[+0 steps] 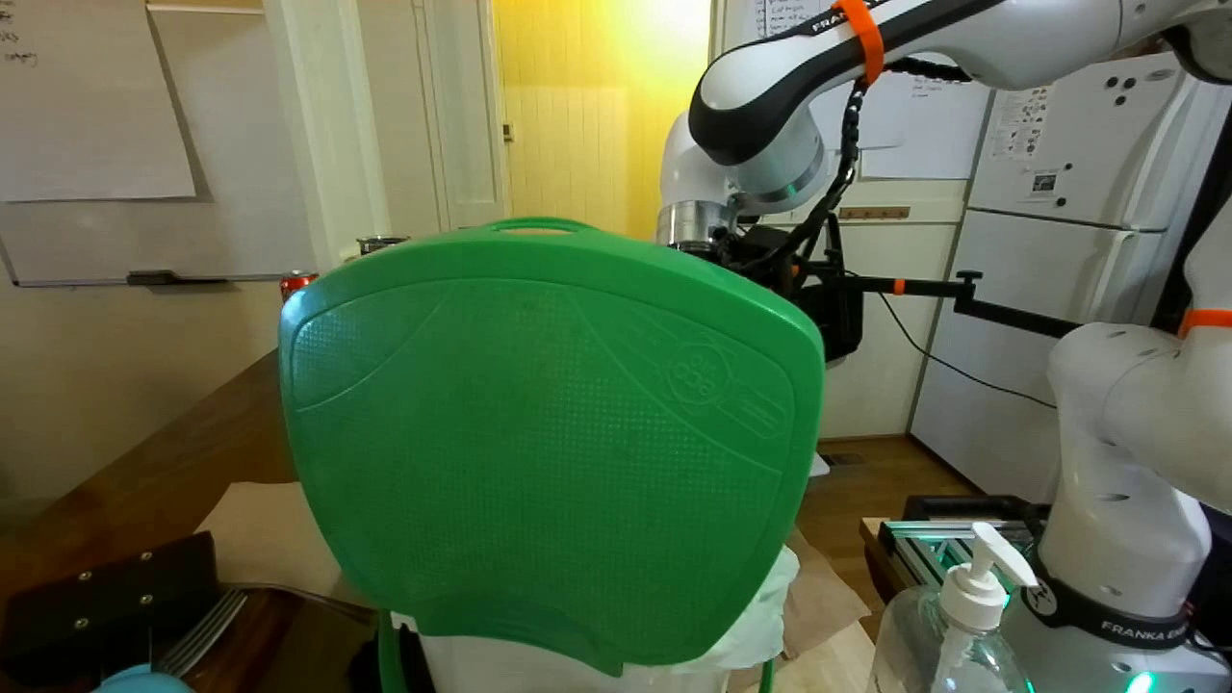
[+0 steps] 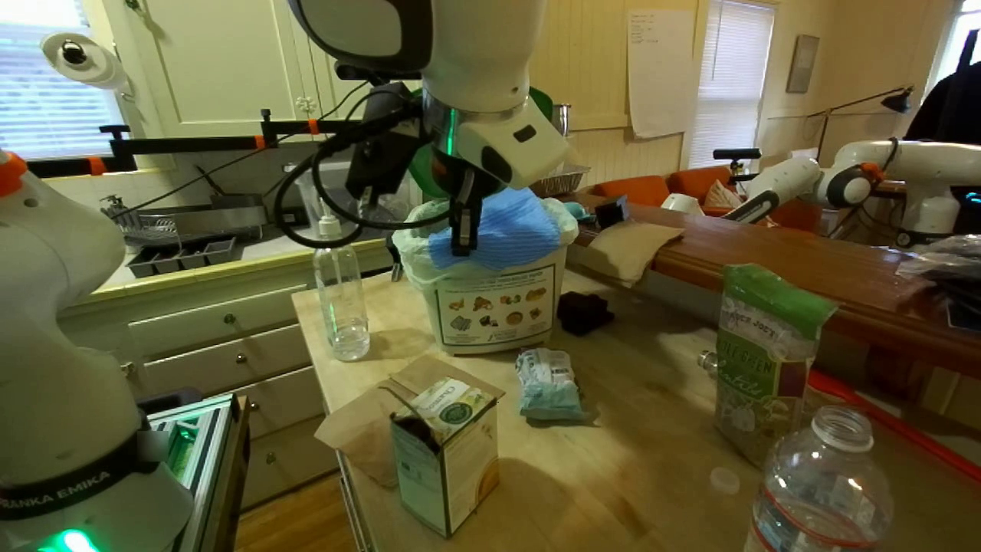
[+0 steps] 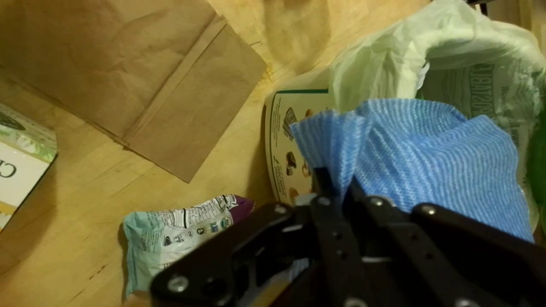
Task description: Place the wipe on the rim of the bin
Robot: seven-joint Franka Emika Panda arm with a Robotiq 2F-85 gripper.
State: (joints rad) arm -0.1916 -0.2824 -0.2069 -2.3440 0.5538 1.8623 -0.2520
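Where the pincer [image 3: 340, 183] clamps, wipe [image 3: 435, 162] bunches; bin [image 2: 497, 310] beneath.

Lid [image 1: 539, 433] blocking one side, bin [image 2: 494, 310] open beside wipe [image 3: 439, 168]

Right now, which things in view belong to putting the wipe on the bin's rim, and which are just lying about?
For the job:
blue wipe, gripped
gripper
bin
its green lid

Lying about:
pump bottle
cardboard box
brown paper
crumpled packet
green pouch
clear bottle
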